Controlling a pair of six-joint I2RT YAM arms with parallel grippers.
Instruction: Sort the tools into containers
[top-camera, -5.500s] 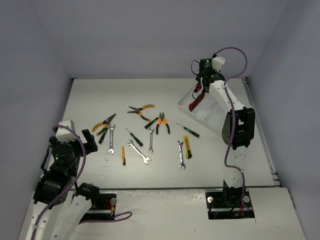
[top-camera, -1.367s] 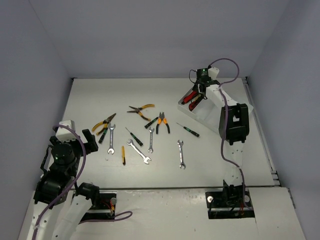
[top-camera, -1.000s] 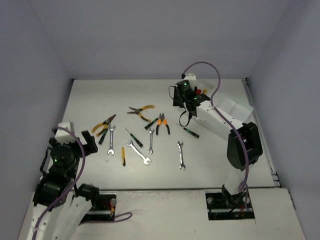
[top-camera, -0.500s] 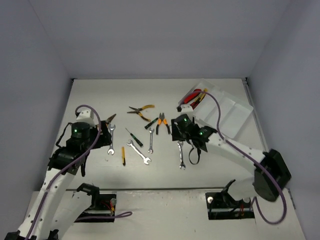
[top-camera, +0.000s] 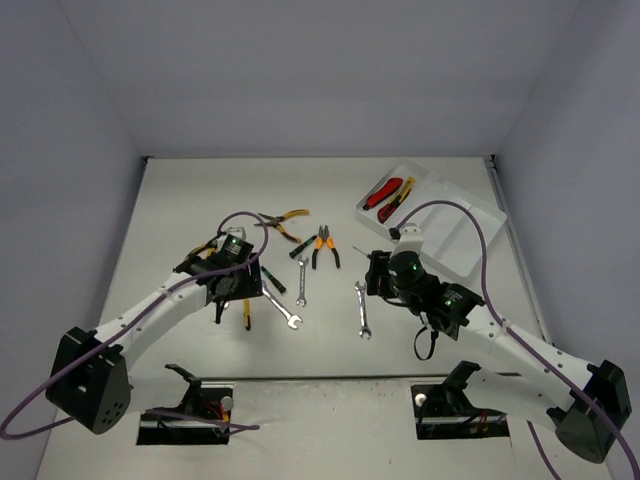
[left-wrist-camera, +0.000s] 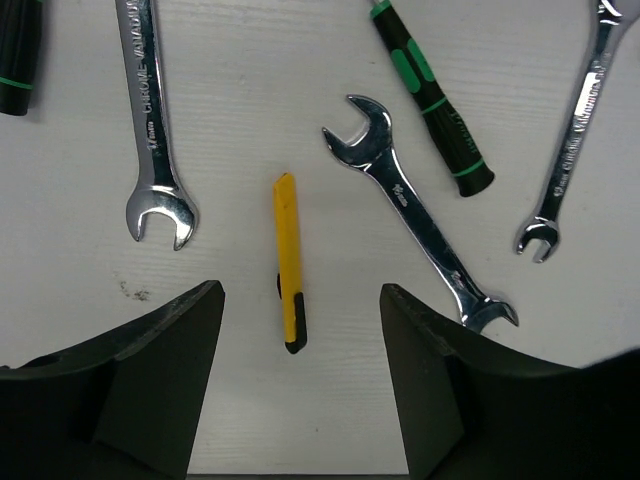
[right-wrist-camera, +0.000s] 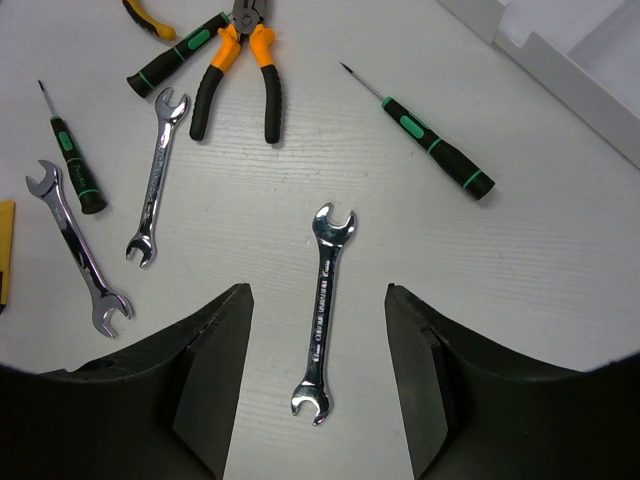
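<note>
Two claws hang over the white desk (top-camera: 200, 200), each with fingers partly apart and empty. The left claw (left-wrist-camera: 297, 295) is above a slim yellow utility knife (left-wrist-camera: 288, 262). The right claw (right-wrist-camera: 318, 295) is above a silver open-end wrench (right-wrist-camera: 322, 310). Two red utility knives (top-camera: 380, 193) and a second yellow knife (top-camera: 401, 190) lie in the leftmost compartment of the white translucent plastic tray (top-camera: 445, 188).

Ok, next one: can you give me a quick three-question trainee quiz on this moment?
1. True or false: the left gripper has closed on the yellow utility knife.
2. Fill in: the right gripper hangs open over a silver ____.
3. How many tools lie in the tray? A none, B three, C five.
Key: 1 false, its jaws stand open around it; 2 wrench; 3 B, two red knives and a second yellow knife.
</note>
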